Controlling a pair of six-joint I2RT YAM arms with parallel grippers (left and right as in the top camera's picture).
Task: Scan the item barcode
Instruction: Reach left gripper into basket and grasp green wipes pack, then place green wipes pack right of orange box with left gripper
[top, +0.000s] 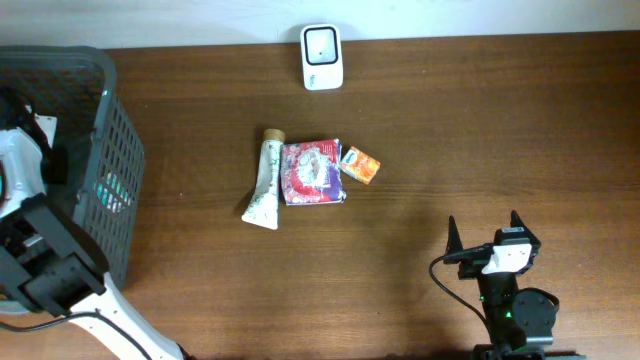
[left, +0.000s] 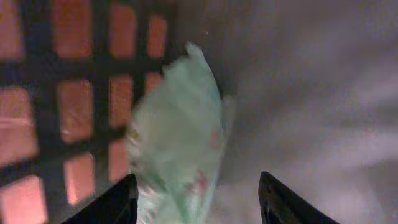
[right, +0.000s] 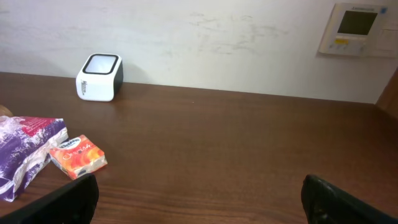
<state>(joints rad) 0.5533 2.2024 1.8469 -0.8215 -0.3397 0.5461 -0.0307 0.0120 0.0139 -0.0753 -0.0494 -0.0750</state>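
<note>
Between the parted fingertips of the left claw, down inside a dark mesh basket: a pale green packet, blurred, close against the left fingertip and clear of the right one. No firm grip to be made out. Hemmed by basket mesh on that claw's left, a grey blur ahead and to its right.

Well off to its right, out on the brown table: a white tube, a red-and-purple pouch just beside it, a small orange box at the pouch's corner. Farther ahead, by the table's far edge, a white scanner.

Across the table, the right claw, jaws spread wide, holding nothing. Ahead and to its left, pouch and orange box; beyond them, the scanner against the wall; high to its right, a beige wall panel.
</note>
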